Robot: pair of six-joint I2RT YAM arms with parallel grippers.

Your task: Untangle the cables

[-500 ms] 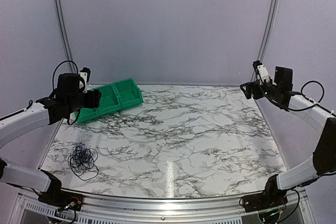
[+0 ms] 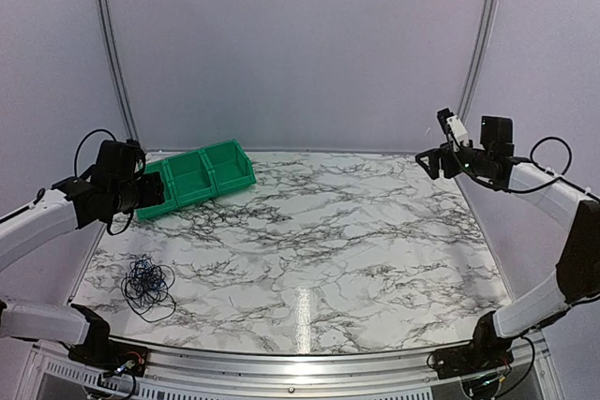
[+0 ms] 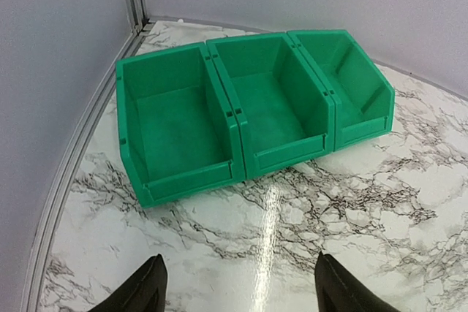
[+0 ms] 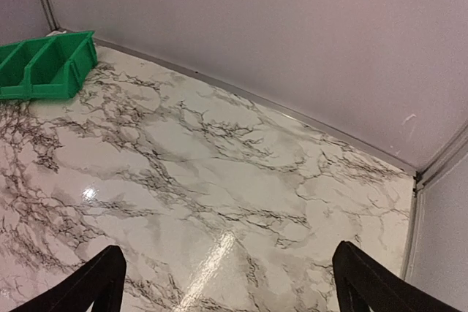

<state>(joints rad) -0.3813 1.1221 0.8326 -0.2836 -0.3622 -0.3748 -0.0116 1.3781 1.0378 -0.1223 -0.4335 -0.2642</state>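
top external view, from the near edge outward: the cables (image 2: 147, 283) lie in one loose dark tangle on the table (image 2: 356, 250) near its front-left corner. they are just where they were half a second ago, and nothing touches them. beyond them the left arm (image 2: 56, 213) has sunk lower and drawn back toward the left wall, so its wrist hangs closer to the table, but past the tangle rather than over it. its jaws stand well apart and hold nothing. the left wrist view shows only bare marble between them, with the green bins (image 3: 248, 122) ahead, all three compartments empty. farther off on the right, the right arm (image 2: 525, 180) has swung a little inward, jaws spread wide and empty. by the look of it the untangling has not begun. the left arm seems to be starting down, and would need to come nearer the front edge to reach the tangle.
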